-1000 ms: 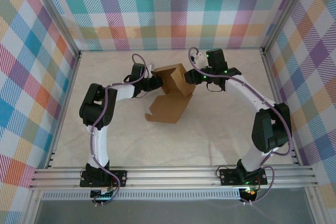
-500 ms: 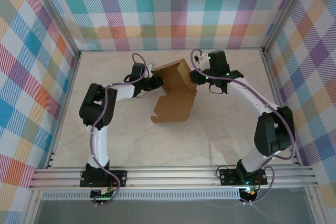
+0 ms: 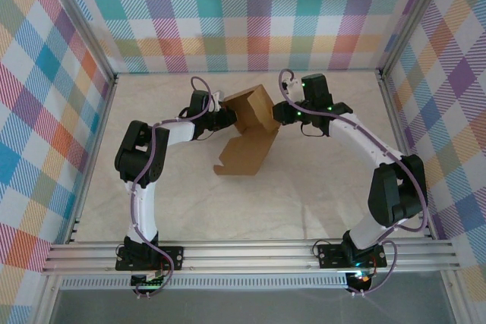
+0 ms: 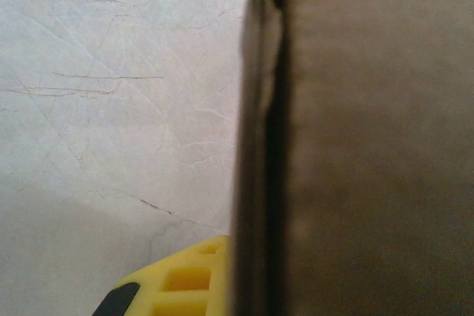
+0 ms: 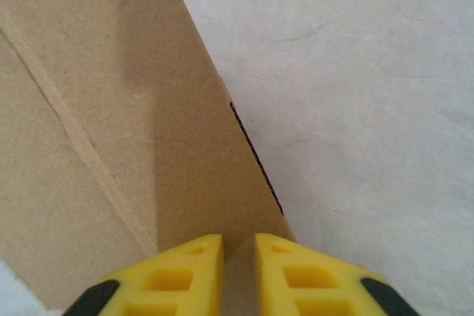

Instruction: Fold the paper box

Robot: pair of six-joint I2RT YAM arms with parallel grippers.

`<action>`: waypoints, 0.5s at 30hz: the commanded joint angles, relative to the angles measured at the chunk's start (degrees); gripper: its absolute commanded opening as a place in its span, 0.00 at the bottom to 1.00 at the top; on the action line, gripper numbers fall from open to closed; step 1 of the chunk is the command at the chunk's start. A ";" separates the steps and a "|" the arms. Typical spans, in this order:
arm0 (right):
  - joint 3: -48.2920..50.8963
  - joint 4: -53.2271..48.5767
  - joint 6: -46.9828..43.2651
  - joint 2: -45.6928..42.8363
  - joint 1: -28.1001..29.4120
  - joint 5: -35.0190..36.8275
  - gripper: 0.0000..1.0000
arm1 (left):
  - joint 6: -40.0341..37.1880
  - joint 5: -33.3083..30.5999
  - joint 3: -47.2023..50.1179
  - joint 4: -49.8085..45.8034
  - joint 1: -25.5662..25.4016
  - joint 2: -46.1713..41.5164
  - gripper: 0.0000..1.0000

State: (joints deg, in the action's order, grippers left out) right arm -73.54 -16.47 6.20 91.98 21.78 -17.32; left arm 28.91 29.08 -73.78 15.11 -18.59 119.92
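Observation:
The paper box (image 3: pixel 247 149) is plain brown cardboard, half folded, at the middle back of the table. Its upper part stands up and a flat flap trails toward me. My left gripper (image 3: pixel 230 120) is shut on the box's left wall. In the left wrist view that wall (image 4: pixel 370 146) is seen edge-on beside one yellow finger (image 4: pixel 181 286), and it hides the other finger. My right gripper (image 3: pixel 276 115) is at the box's right wall. In the right wrist view its jaws (image 5: pixel 239 257) stand nearly closed, with the cardboard panel (image 5: pixel 111 109) running into the narrow gap.
Plaid walls close in the pale table (image 3: pixel 326 187) at the back and on both sides. An aluminium rail (image 3: pixel 250 252) carrying both arm bases runs along the near edge. Bare table lies in front of the box and to its right.
The right gripper's jaws have narrowed onto the box's right wall. The box lifted, then settled back a little to the left. The left gripper has kept its hold.

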 commanded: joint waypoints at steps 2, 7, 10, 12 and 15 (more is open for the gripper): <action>0.59 2.86 2.27 -0.05 0.19 -5.46 0.24 | 0.14 1.70 -1.72 1.15 0.04 -0.57 0.00; 1.96 4.56 3.64 -1.40 0.02 -5.48 0.34 | 0.21 1.77 -1.75 1.22 0.04 -0.39 0.00; 2.50 4.74 4.08 -2.07 -0.34 -5.44 0.36 | 0.19 1.79 -1.85 1.15 0.12 -0.34 0.00; 2.46 4.39 3.76 -1.78 -0.42 -5.57 0.41 | 0.34 1.97 -1.82 1.31 0.09 -0.29 0.00; 2.00 3.53 2.56 -0.96 -0.42 -6.99 0.45 | 0.35 2.00 -1.84 1.26 0.04 -0.30 0.00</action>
State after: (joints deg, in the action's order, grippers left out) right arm -71.88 -13.47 9.63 91.64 21.30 -21.17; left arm 28.93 29.32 -73.78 15.09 -18.59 119.92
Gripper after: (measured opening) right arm 0.439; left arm 0.064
